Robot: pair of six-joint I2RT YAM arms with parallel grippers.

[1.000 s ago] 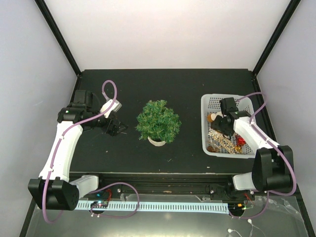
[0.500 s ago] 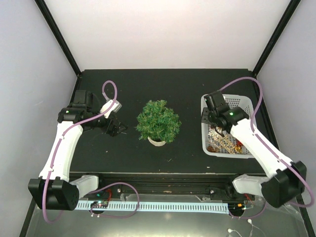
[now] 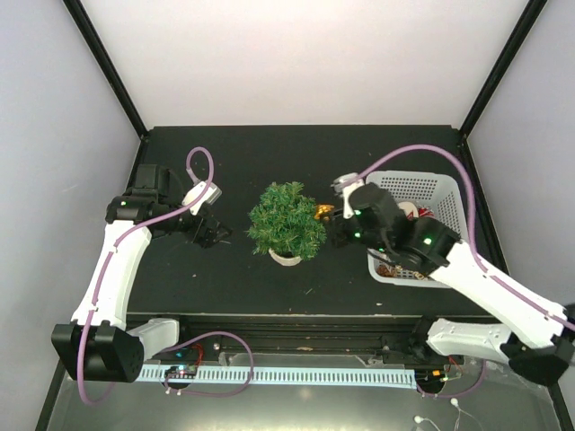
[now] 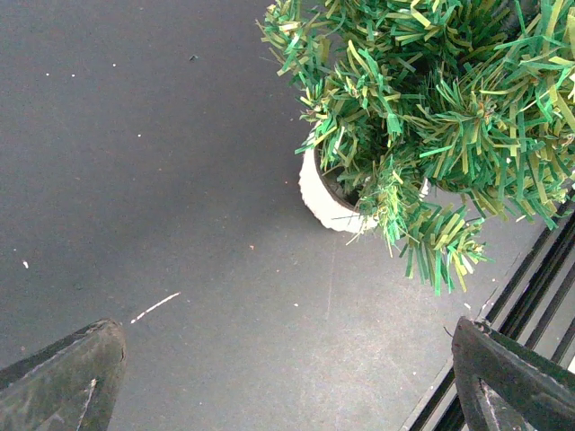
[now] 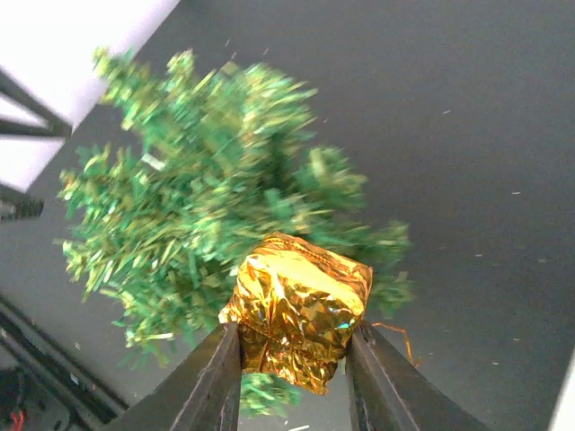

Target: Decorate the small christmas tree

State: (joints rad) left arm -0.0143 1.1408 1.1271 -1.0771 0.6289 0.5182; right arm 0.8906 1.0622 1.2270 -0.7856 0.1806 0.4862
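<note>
The small christmas tree [image 3: 287, 219], bushy green in a round white pot [image 3: 286, 259], stands mid-table; it also shows in the left wrist view [image 4: 422, 108] and the right wrist view [image 5: 198, 197]. My right gripper [image 3: 329, 215] is shut on a crinkled gold foil gift-box ornament [image 5: 298, 310], held just right of the tree's crown; the ornament shows as a gold spot in the top view [image 3: 323, 212]. My left gripper [image 3: 212, 233] is open and empty, well above the table left of the tree, apart from it.
A white mesh basket [image 3: 431, 189] with several ornaments stands at the right. A black rail [image 4: 539, 278] runs along the table's near edge. White walls and black frame posts enclose the table.
My right arm lifted out of the basket and swung left to the tree with the gold ornament in its jaws. The left arm has not moved.
</note>
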